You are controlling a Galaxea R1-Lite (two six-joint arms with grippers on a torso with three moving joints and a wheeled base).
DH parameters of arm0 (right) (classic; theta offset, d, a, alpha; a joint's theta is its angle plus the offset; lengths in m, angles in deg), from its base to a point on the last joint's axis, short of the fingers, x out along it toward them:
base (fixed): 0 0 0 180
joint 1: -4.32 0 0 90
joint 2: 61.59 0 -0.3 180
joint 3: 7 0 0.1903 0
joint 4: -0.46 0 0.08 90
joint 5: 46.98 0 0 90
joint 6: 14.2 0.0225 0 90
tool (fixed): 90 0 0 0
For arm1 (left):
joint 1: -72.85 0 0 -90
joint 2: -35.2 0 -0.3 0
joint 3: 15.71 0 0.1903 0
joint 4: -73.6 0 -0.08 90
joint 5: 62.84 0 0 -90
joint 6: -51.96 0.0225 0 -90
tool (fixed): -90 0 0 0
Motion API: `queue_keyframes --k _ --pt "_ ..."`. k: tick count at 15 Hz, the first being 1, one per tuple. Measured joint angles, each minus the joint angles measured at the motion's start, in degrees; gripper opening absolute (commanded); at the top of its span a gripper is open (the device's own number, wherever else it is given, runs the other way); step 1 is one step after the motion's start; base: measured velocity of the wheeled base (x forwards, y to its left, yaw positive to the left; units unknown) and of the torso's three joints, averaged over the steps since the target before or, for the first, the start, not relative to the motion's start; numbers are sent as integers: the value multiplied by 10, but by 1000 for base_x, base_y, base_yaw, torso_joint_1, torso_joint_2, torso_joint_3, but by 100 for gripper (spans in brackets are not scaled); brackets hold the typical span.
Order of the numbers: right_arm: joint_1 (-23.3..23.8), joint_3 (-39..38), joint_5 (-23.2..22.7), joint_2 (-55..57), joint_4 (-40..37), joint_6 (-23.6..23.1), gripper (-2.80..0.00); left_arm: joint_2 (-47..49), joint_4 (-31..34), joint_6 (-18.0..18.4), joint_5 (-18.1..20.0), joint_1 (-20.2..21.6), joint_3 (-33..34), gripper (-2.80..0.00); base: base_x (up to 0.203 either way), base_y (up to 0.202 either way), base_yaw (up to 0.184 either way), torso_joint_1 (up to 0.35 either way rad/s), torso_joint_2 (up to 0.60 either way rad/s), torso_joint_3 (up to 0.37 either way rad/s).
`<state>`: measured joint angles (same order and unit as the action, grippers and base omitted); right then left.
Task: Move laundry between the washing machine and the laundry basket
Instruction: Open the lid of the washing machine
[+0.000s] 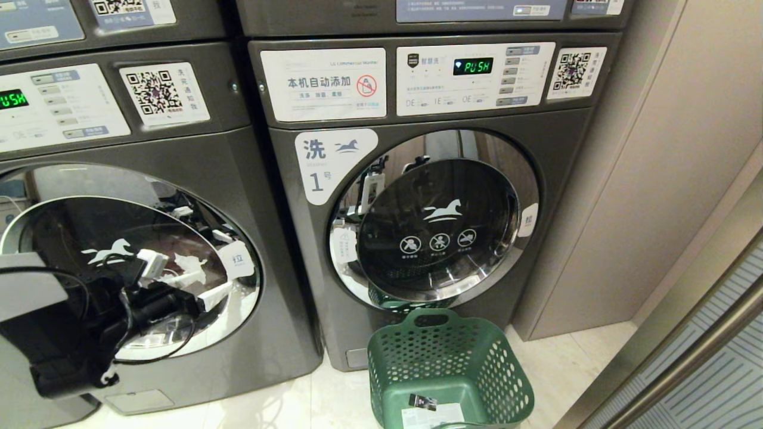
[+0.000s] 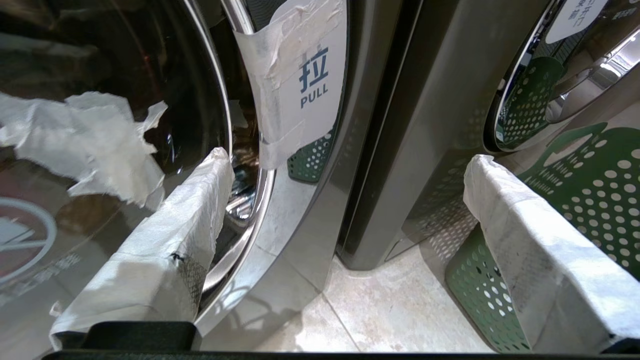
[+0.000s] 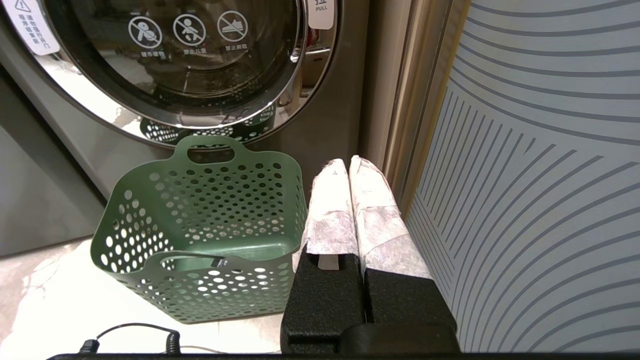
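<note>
1. Left hand (image 2: 345, 200) is spread wide, its two white-wrapped fingers (image 2: 165, 240) far apart and holding nothing.
2. It hangs in front of the dark grey front-loading washing machine (image 1: 179, 238) on the left of the scene, at the right edge of this machine's round glass door (image 2: 100, 150); one finger is just beside the chrome door rim, and I cannot tell if it touches.
3. A white taped label with the word PULL (image 2: 305, 80) sits on the door edge, just beyond that finger.
4. Right hand (image 3: 350, 170) is pressed together and empty, low beside the striped grey panel (image 3: 540, 175) on the right of the scene.
5. The dark green perforated plastic laundry basket (image 1: 477, 369) stands on the pale tiled floor (image 1: 572, 357), near the front of the right machine marked 1 (image 1: 417, 214), whose round door is closed.
6. Inside the basket only a white label (image 1: 432, 414) and a small black item show; no garment is visible in any view.
7. Both machines' displays read PUSH (image 1: 473, 66) in green.
</note>
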<state>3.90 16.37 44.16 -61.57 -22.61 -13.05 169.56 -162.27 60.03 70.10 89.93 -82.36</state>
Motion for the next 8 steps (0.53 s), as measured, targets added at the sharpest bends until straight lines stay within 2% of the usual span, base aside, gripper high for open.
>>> queue_keyframes --k 8 --pt "0 0 0 0 0 0 -280 55 5 -7 -21 -37 -99 0 0 0 0 0 0 0"
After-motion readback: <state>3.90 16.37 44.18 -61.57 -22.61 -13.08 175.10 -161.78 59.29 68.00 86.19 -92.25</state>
